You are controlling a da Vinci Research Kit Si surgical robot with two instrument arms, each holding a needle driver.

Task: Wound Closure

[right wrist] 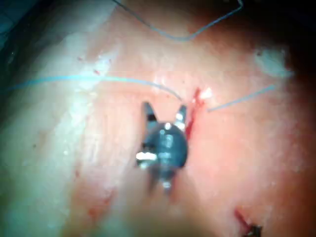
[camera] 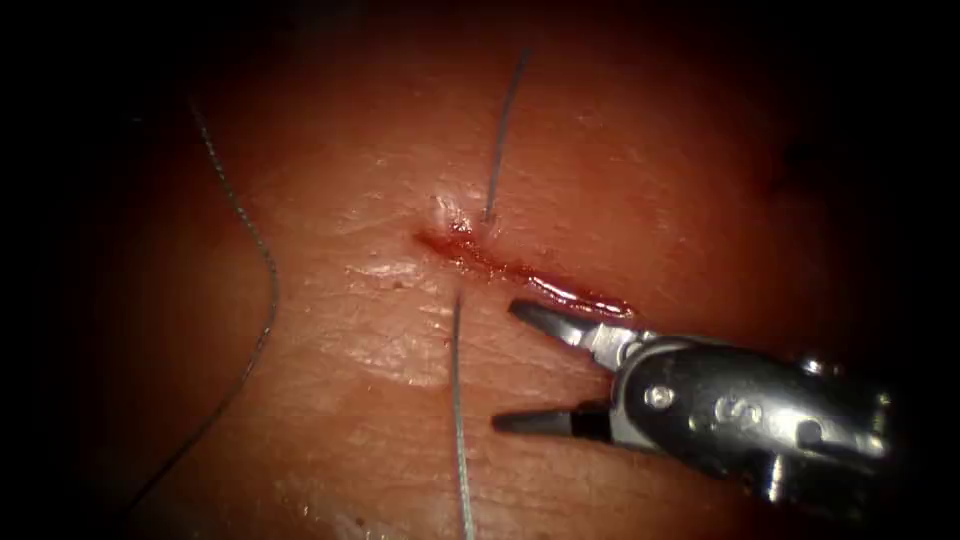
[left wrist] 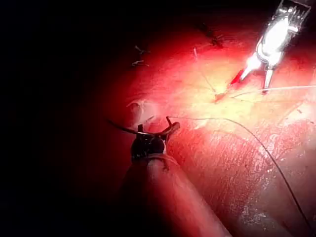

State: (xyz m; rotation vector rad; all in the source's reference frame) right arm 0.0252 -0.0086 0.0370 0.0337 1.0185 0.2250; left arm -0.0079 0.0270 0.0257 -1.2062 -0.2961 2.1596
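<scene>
The left pincer gripped the curved needle mid-curve, clear of the tissue; the right pincer gaped empty beside the cut, crossed by one thread and otherwise unclosed.

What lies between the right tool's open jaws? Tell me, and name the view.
In the endoscope view the right tool holds nothing; between its open jaws lies bare tissue. The thread runs just left of the tips, and the cut lies above the upper jaw.
</scene>
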